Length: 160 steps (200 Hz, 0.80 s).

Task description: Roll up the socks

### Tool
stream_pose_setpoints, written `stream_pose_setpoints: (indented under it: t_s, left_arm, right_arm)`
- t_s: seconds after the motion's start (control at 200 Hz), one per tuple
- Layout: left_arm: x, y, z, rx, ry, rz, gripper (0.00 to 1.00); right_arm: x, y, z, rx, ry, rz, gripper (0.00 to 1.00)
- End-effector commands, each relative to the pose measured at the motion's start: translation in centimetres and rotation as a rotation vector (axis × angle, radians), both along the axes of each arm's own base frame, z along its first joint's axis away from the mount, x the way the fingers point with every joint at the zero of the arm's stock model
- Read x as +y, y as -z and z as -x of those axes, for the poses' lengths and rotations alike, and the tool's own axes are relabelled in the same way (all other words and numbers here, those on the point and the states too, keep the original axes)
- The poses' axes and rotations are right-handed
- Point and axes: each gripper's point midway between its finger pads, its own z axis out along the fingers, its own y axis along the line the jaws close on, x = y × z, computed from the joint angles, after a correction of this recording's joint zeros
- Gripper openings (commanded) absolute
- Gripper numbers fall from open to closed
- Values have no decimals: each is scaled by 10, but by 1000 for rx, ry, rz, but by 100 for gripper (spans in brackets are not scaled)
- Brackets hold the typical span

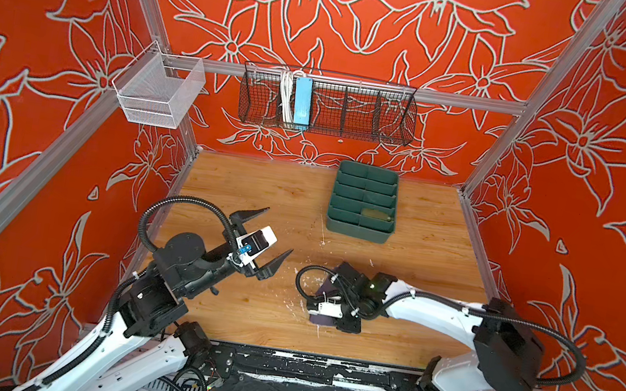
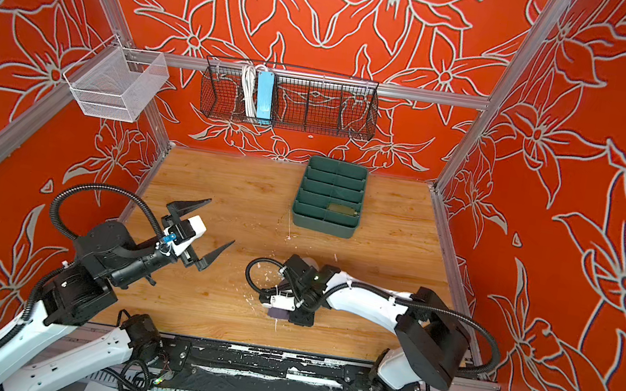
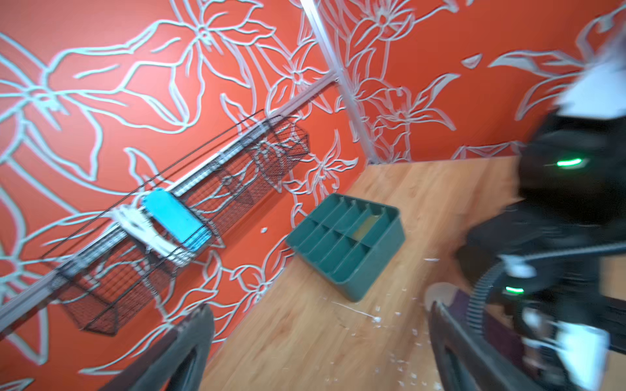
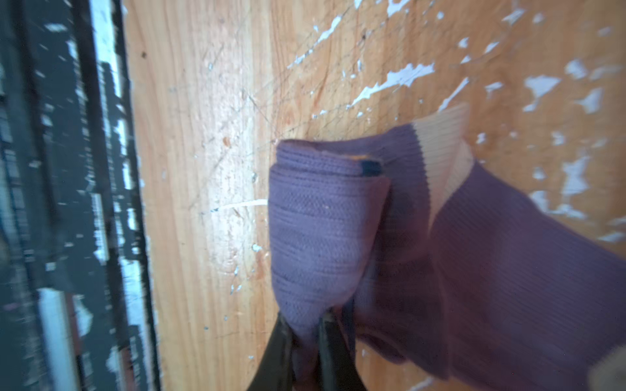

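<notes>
Purple sock (image 4: 318,237) in ribbed knit cloth, table (image 1: 260,197) of scuffed, white-flecked wood grain, green tray (image 1: 356,232) of matt plastic, black wire-mesh basket (image 1: 328,108)

Green divided tray (image 1: 356,231) on wooden table (image 1: 252,196); wall wire basket (image 1: 356,117) holds blue block (image 1: 301,102), white cable (image 1: 285,95)

I see bright, even light and soft shadows in both top views. Both wrist views are blurred; a pale sheen marks the tabletop (image 4: 230,210).
</notes>
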Motion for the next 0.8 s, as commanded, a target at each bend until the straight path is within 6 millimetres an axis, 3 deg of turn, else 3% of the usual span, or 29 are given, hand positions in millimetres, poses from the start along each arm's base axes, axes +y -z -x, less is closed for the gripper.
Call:
stream_pose_setpoints:
  t_s: [0.0,0.175,0.275,0.46,0.606,0.651,0.796]
  left_arm:
    - [-20,52,16,209,152,-131,97]
    - [-42,86,33,205,352,-245,99]
    - [-52,107,35,183,370,-337,96]
    - [-82,181,48,94,396,-605,91]
    - [-108,239,42,150,282,-722,82]
    - [-111,249,32,177,200,-720,79]
    - [-131,272,39,199,134,-681,79]
  right_arm:
    - [-12,4,26,259,-3,50,0]
    - [-9,10,12,330,32,57,0]
    - [-9,15,2,341,56,57,0]
    - [-12,26,-9,336,73,73,0]
    - [-16,34,-14,343,93,92,0]
    - [-17,34,-16,343,100,93,0]
    - [-18,35,-24,315,110,83,0]
